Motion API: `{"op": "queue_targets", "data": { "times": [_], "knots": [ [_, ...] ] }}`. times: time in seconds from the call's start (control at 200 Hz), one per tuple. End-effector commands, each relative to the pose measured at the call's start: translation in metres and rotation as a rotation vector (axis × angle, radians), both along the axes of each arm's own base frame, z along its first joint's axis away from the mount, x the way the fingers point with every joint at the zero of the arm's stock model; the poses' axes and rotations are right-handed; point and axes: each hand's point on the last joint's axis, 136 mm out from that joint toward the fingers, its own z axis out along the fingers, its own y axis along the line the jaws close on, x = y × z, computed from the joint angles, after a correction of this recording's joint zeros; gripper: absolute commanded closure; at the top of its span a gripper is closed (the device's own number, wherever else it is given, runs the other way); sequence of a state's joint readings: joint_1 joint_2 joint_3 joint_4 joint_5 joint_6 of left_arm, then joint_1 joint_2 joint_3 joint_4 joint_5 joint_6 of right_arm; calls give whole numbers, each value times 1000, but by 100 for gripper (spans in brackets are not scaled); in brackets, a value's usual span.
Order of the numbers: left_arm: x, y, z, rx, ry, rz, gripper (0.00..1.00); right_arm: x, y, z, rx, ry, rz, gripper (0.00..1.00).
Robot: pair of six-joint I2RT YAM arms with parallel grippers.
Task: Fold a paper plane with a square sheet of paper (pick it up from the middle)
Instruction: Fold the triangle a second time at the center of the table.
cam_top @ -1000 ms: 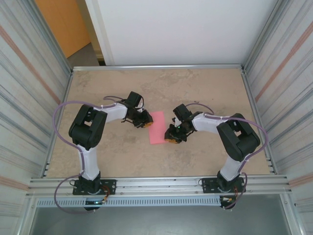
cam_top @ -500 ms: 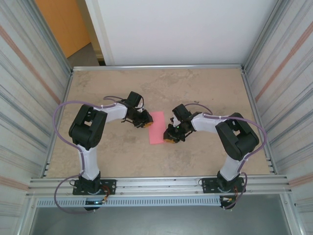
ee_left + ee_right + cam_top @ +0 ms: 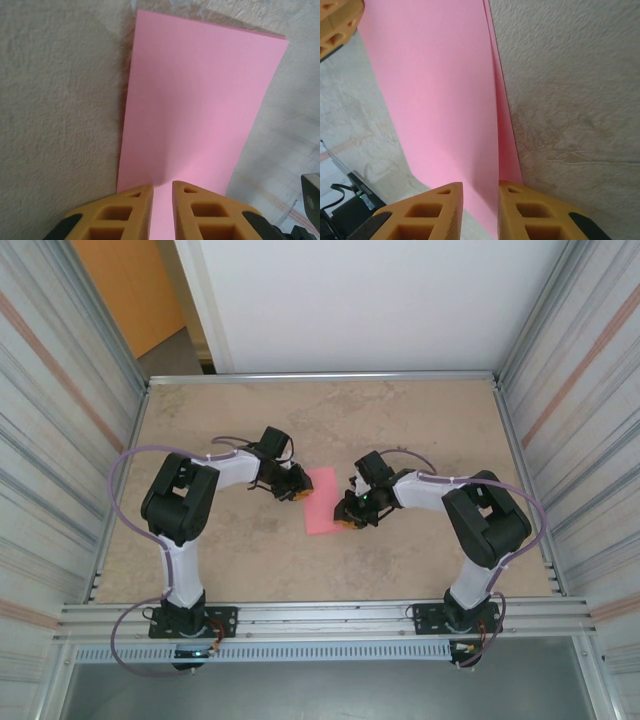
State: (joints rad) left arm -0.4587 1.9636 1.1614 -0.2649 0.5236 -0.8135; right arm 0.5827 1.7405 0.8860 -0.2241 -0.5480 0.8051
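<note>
The left arm rose from its base at the table's near edge, bent sharply at the elbow, and ran its forearm low toward the right and slightly away, so that the left gripper (image 3: 298, 491) came down at the far-left corner of the pink sheet of paper (image 3: 322, 504). In the left wrist view, its orange fingers (image 3: 131, 210) stood nearly together over the sheet's near edge. Only a thin slit lay between them, with pink showing inside it. Whether they pinched the paper or merely rested on it could not be told.

The sheet lay flat on the mottled beige table (image 3: 420, 430), between the two grippers near the middle of the surface. It was doubled over into a long narrow rectangle. A second layer peeked out along one long edge, seen beside the top layer in the right wrist view (image 3: 435, 90).

The right arm mirrored the left. Its elbow was folded high, and its forearm reached left and slightly away, with the wrist tipped down. The right gripper (image 3: 347, 521) met the sheet's near-right edge. Its fingers (image 3: 530, 215) stood narrowly apart, a little wider than the left pair, and the layered edge of the sheet ran into the gap. Whether that edge was clamped could not be made out.
</note>
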Motion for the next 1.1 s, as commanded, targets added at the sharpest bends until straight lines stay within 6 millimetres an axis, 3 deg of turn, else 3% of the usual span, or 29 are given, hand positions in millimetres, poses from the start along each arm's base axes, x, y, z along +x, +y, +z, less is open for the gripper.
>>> {"op": "queue_targets", "data": {
  "times": [0.0, 0.17, 0.631, 0.757, 0.912, 1.092],
  "knots": [
    [-17, 18, -38, 110, 101, 19, 79, 5, 3, 6, 33, -7, -13, 75],
    [-18, 18, -38, 109, 102, 19, 79, 9, 5, 7, 50, -6, -11, 76],
    [-14, 15, -28, 86, 71, 24, 79, -8, -5, 2, 26, 72, -55, 91],
    [-7, 6, -14, 23, 16, 11, 79, -9, -8, 2, 11, 82, -64, 99],
    [10, -6, 25, -65, -134, -19, 77, -11, -14, 6, -2, 88, -74, 100],
    [12, -11, 17, -66, -123, -65, 81, -15, -15, 7, 0, 110, -70, 100]
  ]
}}
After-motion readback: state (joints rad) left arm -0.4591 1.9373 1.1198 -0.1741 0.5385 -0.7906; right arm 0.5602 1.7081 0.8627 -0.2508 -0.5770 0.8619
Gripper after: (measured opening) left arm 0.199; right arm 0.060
